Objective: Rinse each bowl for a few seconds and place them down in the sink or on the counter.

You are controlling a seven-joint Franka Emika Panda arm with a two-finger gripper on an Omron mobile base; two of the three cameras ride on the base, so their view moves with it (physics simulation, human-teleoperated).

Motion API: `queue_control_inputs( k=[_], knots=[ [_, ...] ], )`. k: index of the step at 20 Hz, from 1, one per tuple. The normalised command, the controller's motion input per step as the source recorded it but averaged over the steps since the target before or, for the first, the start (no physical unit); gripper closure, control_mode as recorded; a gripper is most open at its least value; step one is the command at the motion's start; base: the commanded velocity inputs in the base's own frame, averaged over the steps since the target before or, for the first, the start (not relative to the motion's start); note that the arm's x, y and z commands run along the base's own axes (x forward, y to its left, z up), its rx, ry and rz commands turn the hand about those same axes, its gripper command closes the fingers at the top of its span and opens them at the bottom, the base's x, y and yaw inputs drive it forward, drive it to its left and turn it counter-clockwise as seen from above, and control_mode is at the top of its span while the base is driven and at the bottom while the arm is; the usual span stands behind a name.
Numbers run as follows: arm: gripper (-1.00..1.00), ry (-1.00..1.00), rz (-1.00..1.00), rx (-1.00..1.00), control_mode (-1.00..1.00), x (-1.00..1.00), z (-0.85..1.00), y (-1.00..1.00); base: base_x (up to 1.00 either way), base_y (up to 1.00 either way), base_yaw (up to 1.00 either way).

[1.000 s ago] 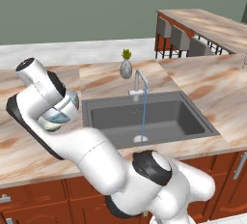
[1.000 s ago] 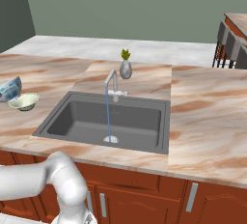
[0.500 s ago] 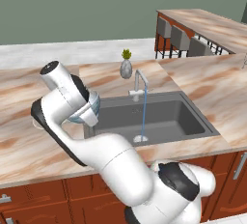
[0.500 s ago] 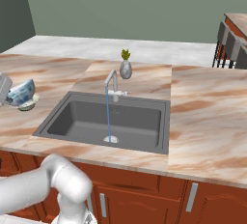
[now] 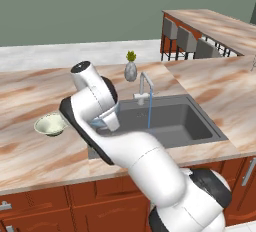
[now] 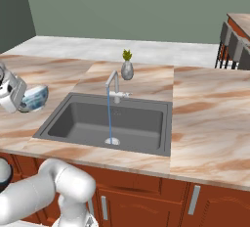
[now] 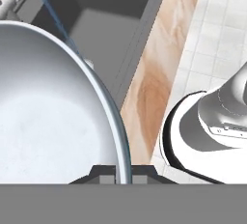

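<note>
The jaws point(image 7: 123, 170) are clenched on the rim of the larger pale blue-white bowl point(image 7: 48, 107), whose wall runs down between the two dark tips in the hand view; in the right base view this bowl point(image 6: 34, 98) hangs tilted at the end of the arm, above the table point(image 6: 210, 108) just left of the sink point(image 6: 97, 123). Beyond the jaws lies the dark grey basin, sunk into a tan-and-pink marble-patterned top, and a thin blue stream of water point(image 6: 110, 118) falls from the slim silver faucet point(image 6: 113, 81) to the drain point(image 6: 112, 141), well apart from the held bowl. Behind the faucet, farther from the jaws, a small grey vase with a plant point(image 6: 127, 67) stands upright on the stone. The small shallow cream-green bowl point(image 5: 50, 124) rests upright on the table on the side of the jaws away from the sink, near the arm. Red-brown wooden cabinets point(image 6: 146, 201) with silver handles run under the table front. A plain grey-green wall point(image 6: 136, 6) closes the room behind, a raised bar top with grey chairs point(image 5: 190, 38) stands at the far right, and the hand view looks down past the table edge to a pale tiled floor point(image 7: 212, 39).
</note>
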Motion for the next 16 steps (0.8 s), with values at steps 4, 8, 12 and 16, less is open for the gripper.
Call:
queue_control_inputs(
  k=[4,8,12,16],
  knots=[
    [1.00,0.04,-0.11,0.01,-1.00,0.15,-0.03,-0.28,0.00,0.00,0.00],
    [1.00,0.01,-0.14,0.00,-1.00,0.18,-0.05,-0.28,0.00,0.00,0.00],
    [1.00,0.00,-0.15,0.00,-1.00,0.14,-0.07,-0.29,0.00,0.00,0.00],
    [1.00,0.00,-0.15,0.00,-1.00,0.14,-0.07,-0.33,0.00,0.00,0.00]
  ],
)
